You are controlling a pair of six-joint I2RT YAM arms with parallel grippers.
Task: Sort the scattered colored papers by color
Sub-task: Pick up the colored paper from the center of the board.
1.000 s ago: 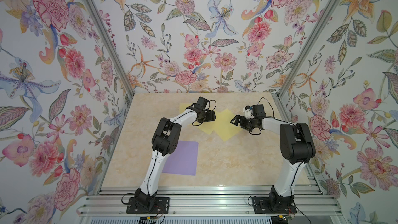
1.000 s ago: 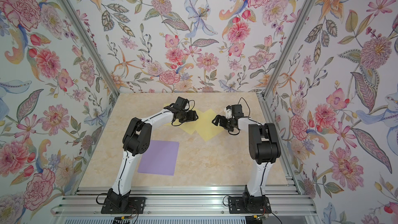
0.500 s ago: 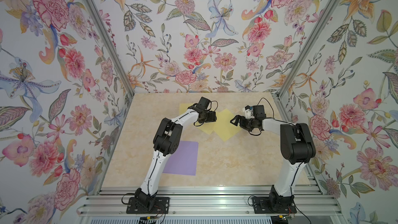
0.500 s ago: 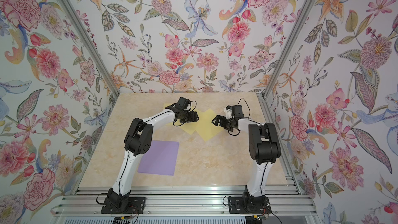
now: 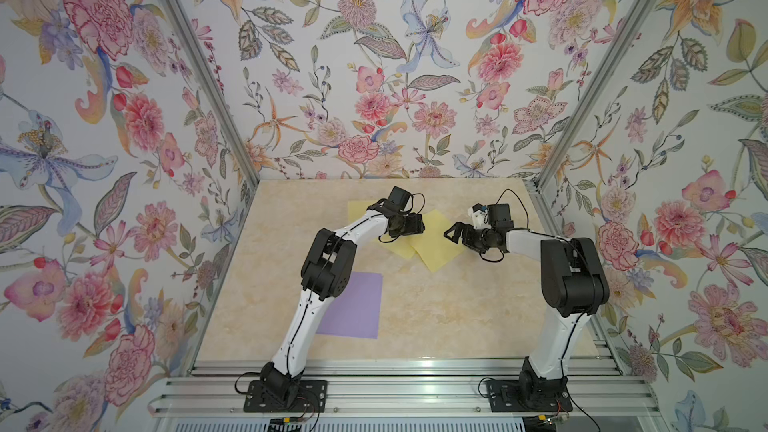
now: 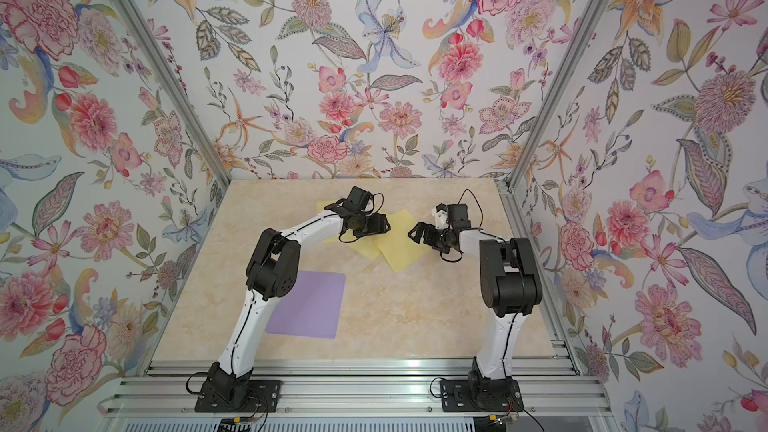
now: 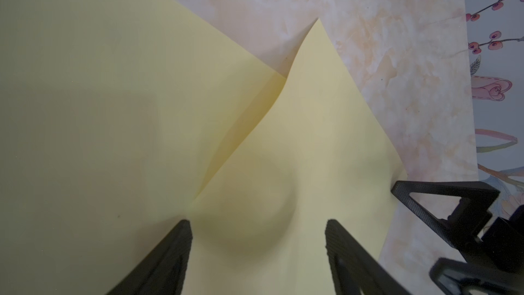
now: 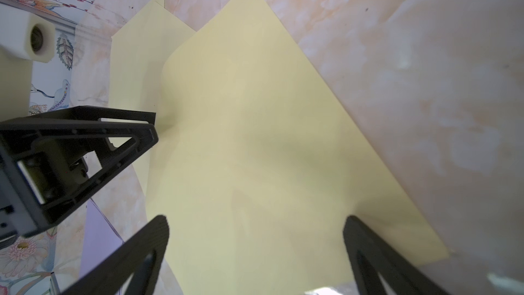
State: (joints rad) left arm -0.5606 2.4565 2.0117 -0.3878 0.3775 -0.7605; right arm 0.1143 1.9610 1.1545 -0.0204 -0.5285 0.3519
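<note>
Several pale yellow rectangular paper sheets (image 5: 436,249) overlap far-centre on beige marbled bench (image 5: 457,317); pale lavender rectangular paper sheet (image 5: 353,305) lies near left | left gripper (image 7: 256,222) fairly wide, straddling a yellow bulge | right gripper (image 8: 255,218) wide, empty, over yellows' right edge | step: gathering yellows | next: likely pinch, align skewed top sheet.

L gripper (image 5: 415,226) & R gripper (image 5: 451,231) are hanging close, tips facing, over the overlapping yellow papers (image 5: 436,251), each blocking the other's way across. Table (image 5: 457,309) centre & front are lying open. L arm (image 5: 320,272) is overhanging the flat purple paper (image 5: 357,309). Walls (image 5: 374,118) are boxing in three sides.
</note>
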